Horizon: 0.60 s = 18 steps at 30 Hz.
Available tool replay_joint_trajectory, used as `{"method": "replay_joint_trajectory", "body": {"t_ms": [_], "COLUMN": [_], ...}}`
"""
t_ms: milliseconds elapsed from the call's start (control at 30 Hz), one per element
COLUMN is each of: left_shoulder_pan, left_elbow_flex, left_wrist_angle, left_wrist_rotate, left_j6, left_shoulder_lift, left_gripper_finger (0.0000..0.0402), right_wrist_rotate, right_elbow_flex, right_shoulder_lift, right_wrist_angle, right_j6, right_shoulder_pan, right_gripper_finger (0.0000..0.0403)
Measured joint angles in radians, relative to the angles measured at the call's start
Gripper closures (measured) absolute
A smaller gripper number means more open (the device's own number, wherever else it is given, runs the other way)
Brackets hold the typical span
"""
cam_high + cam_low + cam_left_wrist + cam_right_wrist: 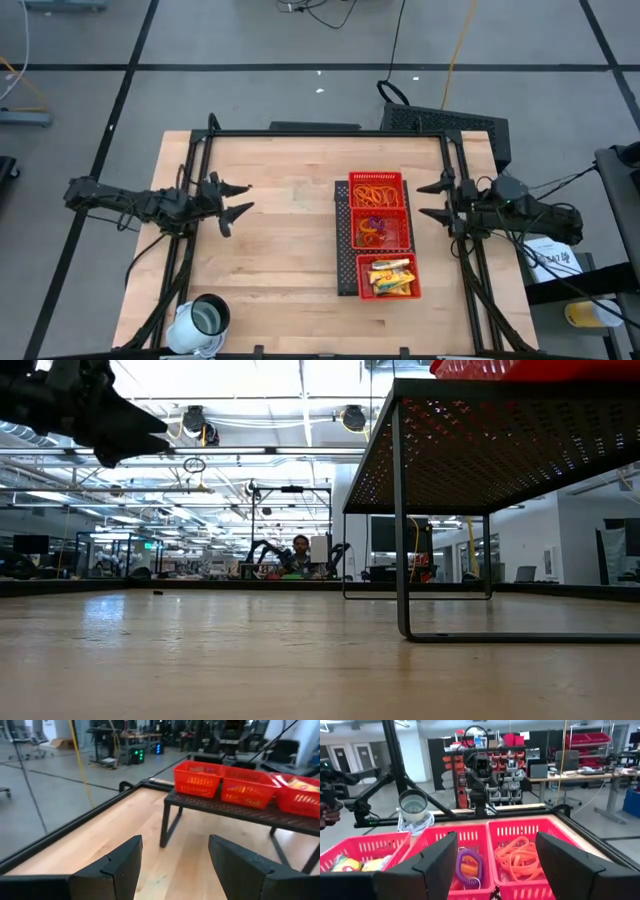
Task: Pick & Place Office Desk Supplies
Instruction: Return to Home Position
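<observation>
Three red mesh baskets stand on a black perforated stand [225, 806] right of the table's middle. Orange rubber bands [377, 192] [520, 856] fill the far basket. Purple and orange coiled pieces [372, 230] [469, 865] lie in the middle one, and yellow packets [392, 277] [349, 864] in the near one. My left gripper [245, 197] [175, 870] hangs open above the table's left part, pointing level toward the baskets. My right gripper [422, 200] [492, 865] hangs open just right of the baskets, pointing at them. Neither holds anything.
A white cup [203, 322] [413, 805] stands at the table's near left corner. A black frame rail [320, 133] runs around the table's far and side edges. Bare wood [290, 240] lies between my left gripper and the stand.
</observation>
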Motion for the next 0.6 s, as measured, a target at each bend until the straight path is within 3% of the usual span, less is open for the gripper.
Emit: {"method": "replay_joint_trajectory", "body": {"t_ms": [400,600], "left_shoulder_pan": [-0.030,-0.050], "left_elbow_flex": [-0.171,-0.208], "left_wrist_angle": [0.112,0.116], "left_wrist_rotate": [0.022,0.022], "left_j6": [0.004,0.016], "left_shoulder_lift": [-0.165,-0.199], "left_gripper_finger": [0.0163,0.0163], "right_wrist_rotate": [0.000,0.000], "right_elbow_flex": [-0.214,-0.265], "right_shoulder_lift": [-0.002,-0.002], "right_wrist_angle": [0.283,0.317], "right_j6": [0.005,0.019], "right_shoulder_pan": [0.000,0.000], "right_gripper_finger": [0.0147,0.0143]}}
